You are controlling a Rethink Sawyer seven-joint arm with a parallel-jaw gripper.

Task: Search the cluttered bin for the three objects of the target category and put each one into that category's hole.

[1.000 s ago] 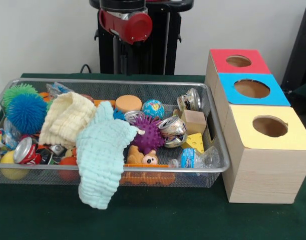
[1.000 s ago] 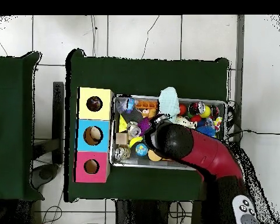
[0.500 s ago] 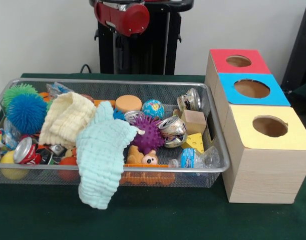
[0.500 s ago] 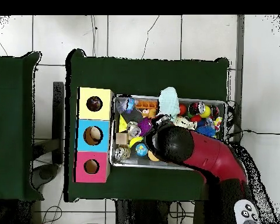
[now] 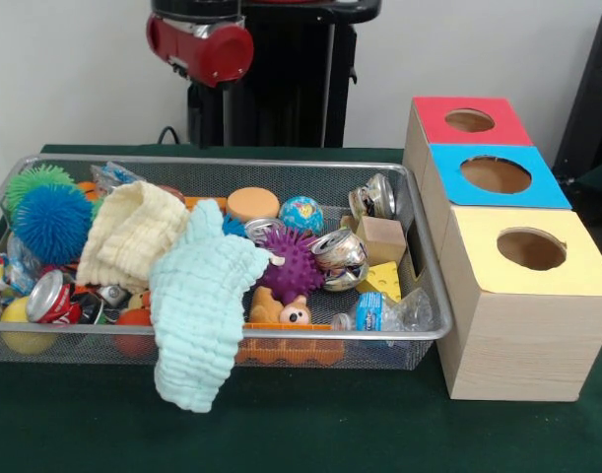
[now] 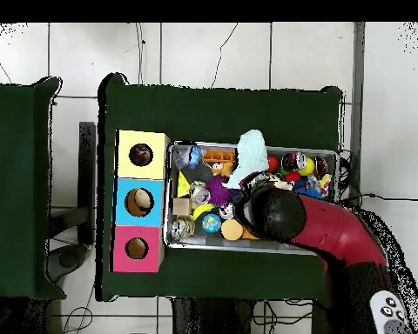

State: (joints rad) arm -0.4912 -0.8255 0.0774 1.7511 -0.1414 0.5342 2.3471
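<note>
Leftward is where our arm (image 5: 200,44) has drifted in the front view since a second ago, its red housing now sitting high above the left half of the wire bin (image 5: 419,286); nothing in the bin has shifted. From this side we see only that red housing, so we cannot tell how the gripper stands. We judge the arm is held high to keep clear of the clutter while we search. The target category is not given, so we cannot say which items count; the crushed cans are one candidate set: one silver can (image 5: 340,258) lies on its side beside the purple spiky ball (image 5: 293,264), its long axis slanting toward the boxes, another can (image 5: 373,197) rests at the far right corner, and a red can (image 5: 49,296) lies tilted at the left. A mint cloth (image 5: 200,315) drapes over the near rim, likely hiding things beneath. In the overhead view our arm (image 6: 321,233) covers the middle of the bin (image 6: 338,156), between the cloth (image 6: 250,152) and the orange disc (image 6: 232,230), well apart from the yellow box (image 6: 141,155), blue box (image 6: 139,202) and red box (image 6: 137,249).
</note>
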